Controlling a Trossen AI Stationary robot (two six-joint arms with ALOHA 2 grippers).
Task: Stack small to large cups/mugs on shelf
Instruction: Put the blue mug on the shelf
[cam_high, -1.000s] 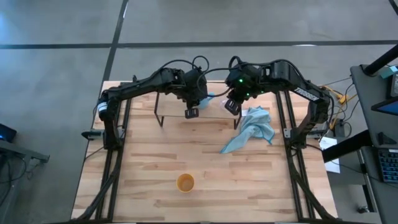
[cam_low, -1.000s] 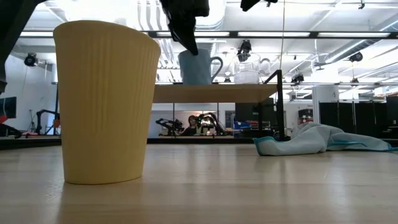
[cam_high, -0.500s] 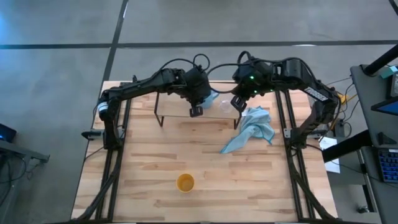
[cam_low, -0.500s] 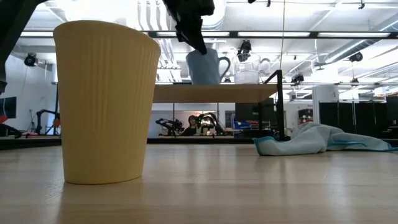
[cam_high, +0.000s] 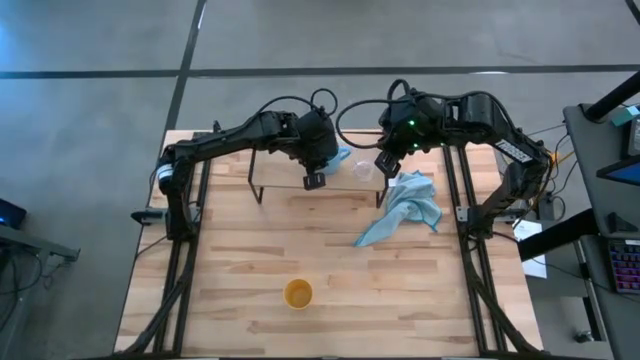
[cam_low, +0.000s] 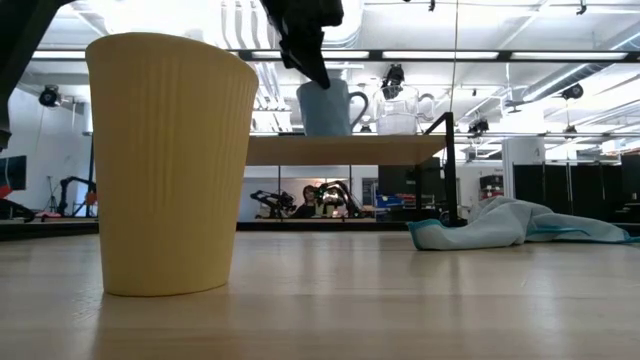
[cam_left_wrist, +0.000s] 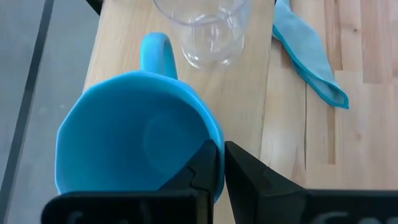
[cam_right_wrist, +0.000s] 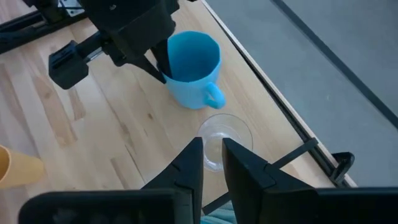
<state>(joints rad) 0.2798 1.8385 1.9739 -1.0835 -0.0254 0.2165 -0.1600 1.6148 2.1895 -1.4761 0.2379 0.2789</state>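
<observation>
While the left gripper is clamping the light blue mug's rim on the shelf, it should be releasing squarely; beyond it the clear cup is standing near; right gripper is hovering nearly closed above.

clear cup just beside mug – tight

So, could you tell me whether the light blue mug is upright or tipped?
Upright on the shelf: the light blue mug stands level, mouth up and empty, its rim pinched by the left gripper.
</observation>
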